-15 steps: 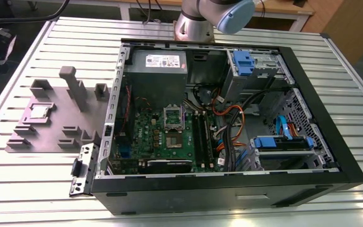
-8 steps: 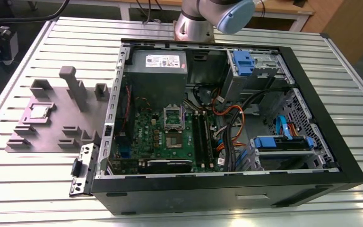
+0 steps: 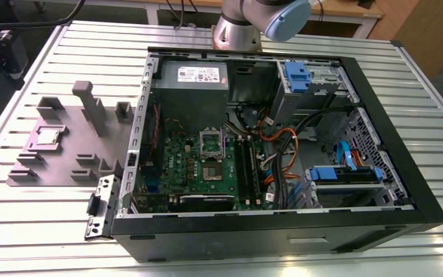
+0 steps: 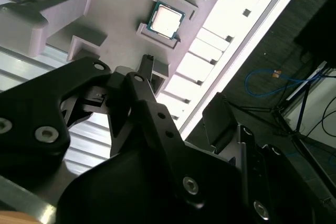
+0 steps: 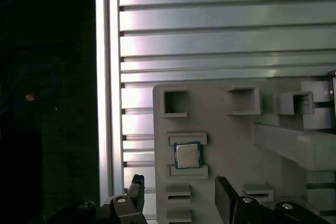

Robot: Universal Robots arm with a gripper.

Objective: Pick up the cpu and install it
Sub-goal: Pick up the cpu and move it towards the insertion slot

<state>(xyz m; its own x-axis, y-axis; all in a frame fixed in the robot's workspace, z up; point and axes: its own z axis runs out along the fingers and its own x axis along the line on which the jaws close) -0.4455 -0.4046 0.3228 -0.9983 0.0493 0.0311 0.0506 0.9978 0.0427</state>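
Aluminium slatted table [image 3: 44, 236] carries the whole setup. Directions below treat the exterior view as a dial centred on the case.

Black computer case [image 3: 283, 239] lies on its side with the panel off. The green motherboard [image 3: 194, 170] is exposed inside, with a silver socket frame [image 3: 210, 144] near the board's middle. The arm [image 3: 241, 29] rises at 12 o'clock of the case.

A gray fixture plate [image 3: 64, 167] with raised blocks and pockets lies flat on the table at 9 o'clock of the case, just beside its wall.

The gripper [image 5: 179, 182] is black. Its two fingers [image 5: 137, 187] are spread well apart, released, with nothing gripped. It hangs out past the left end of the fixture plate.

The cpu [image 3: 48, 136] sits toward 10 o'clock on the plate, well apart from the case. It is a small flat square with a shiny silver-gray lid that catches the light. In both wrist views ( [image 4: 166, 20], [image 5: 187, 155]) a thin greenish border rings the lid. It lies flat in a nest between two low gray ledges, near the gripper and not touched by it.
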